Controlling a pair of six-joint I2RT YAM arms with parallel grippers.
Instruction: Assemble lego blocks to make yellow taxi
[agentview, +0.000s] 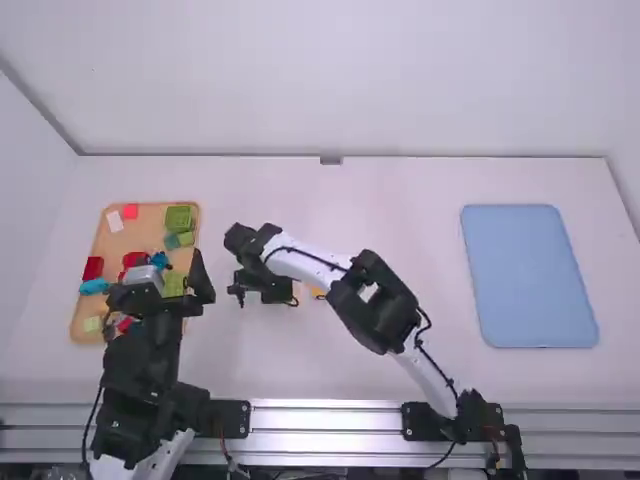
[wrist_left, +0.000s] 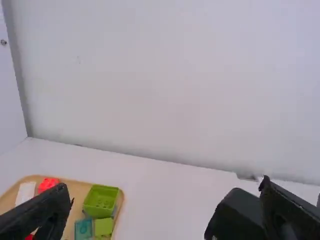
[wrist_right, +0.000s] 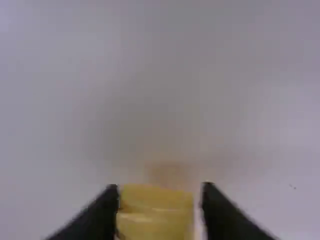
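the yellow block (wrist_right: 156, 215) sat between the fingertips of the right gripper (wrist_right: 160, 189), which was opening, no longer clamped on its two sides. it looked like light, stiff plastic, smooth enough to slide or twist if pinched too near an edge; the sounder hold was midway along opposite flat walls, with the studs and underside kept free for joining. it was unlikely to break, though a hard squeeze might skew it.

just beside that gripper, on the white table (agentview: 400, 205), an orange-yellow piece (agentview: 318, 293) showed partly from beneath the right arm (agentview: 385, 305). that arm slanted across the middle, elbow bent, its wrist angled down.

the left gripper (wrist_left: 165, 185) held nothing, its fingers spread wide and aimed forward at the wall (wrist_left: 165, 90). under and beyond it was the wooden tray (agentview: 152, 226) of mixed lego pieces (agentview: 180, 219); the left arm (agentview: 145, 365) stood folded close to its base.
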